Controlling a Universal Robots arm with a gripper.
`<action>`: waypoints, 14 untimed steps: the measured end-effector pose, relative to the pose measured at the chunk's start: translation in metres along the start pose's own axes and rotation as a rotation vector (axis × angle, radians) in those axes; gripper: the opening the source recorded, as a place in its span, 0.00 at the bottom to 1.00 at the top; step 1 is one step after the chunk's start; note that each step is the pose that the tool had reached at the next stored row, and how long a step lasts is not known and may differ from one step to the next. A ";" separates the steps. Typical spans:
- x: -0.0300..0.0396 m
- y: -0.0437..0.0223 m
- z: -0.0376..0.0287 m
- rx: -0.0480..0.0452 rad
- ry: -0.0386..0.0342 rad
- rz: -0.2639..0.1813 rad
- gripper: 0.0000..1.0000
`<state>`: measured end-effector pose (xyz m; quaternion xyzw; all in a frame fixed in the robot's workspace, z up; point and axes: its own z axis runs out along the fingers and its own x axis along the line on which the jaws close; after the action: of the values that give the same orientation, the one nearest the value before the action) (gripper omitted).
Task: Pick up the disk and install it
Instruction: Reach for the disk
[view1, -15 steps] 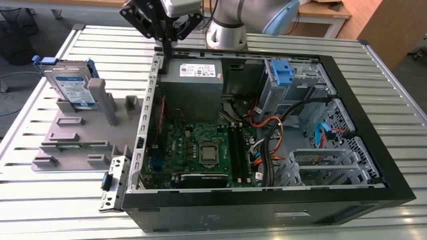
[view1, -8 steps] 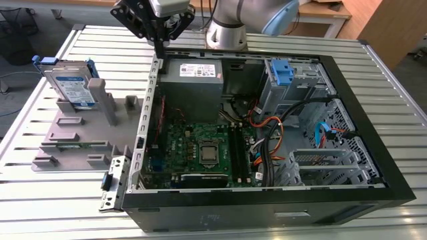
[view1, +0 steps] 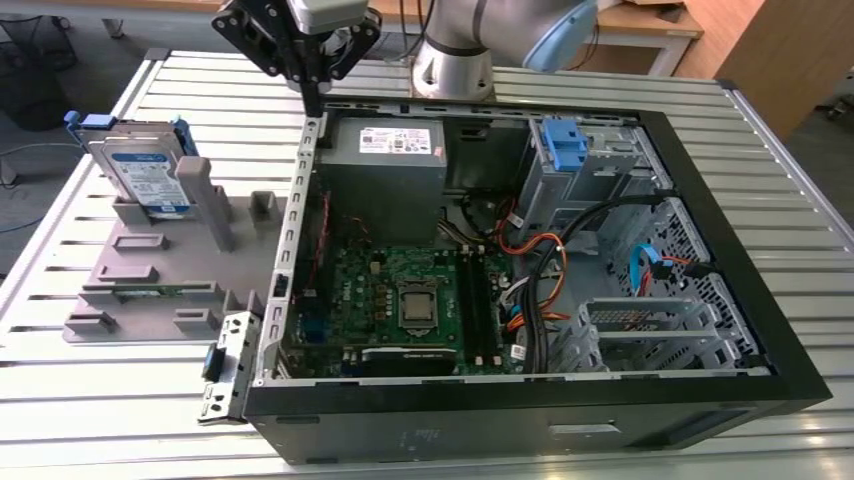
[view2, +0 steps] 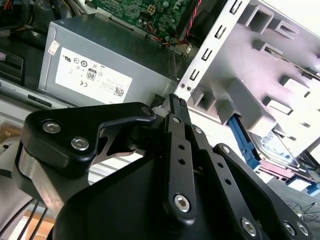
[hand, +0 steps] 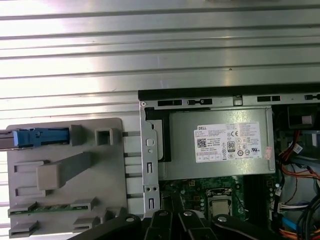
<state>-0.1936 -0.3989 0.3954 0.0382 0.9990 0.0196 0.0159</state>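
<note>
Pickup step, not yet begun. Jaws together, empty, high over rear corner of computer case. Disk well apart from jaws, lower, upright in grey holder on surface. Grasp likely calls for jaws parted, squared to disk's top edge.

Light: bright and even.
Glare: white streaks across the ribbed silver metal counter, first wrist view.
Washout: pale grey plastic fixture, second wrist view.
Shadow: black hand underlit; open black computer case dim inside.
</note>
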 end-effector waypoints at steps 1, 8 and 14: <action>0.0010 -0.0001 0.0000 0.0000 0.0000 0.000 0.11; 0.0103 -0.0008 0.0000 -0.0001 0.0000 0.001 0.11; 0.0214 -0.0017 0.0000 -0.0001 -0.0001 0.002 0.11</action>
<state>-0.2151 -0.3989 0.3946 0.0391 0.9989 0.0197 0.0159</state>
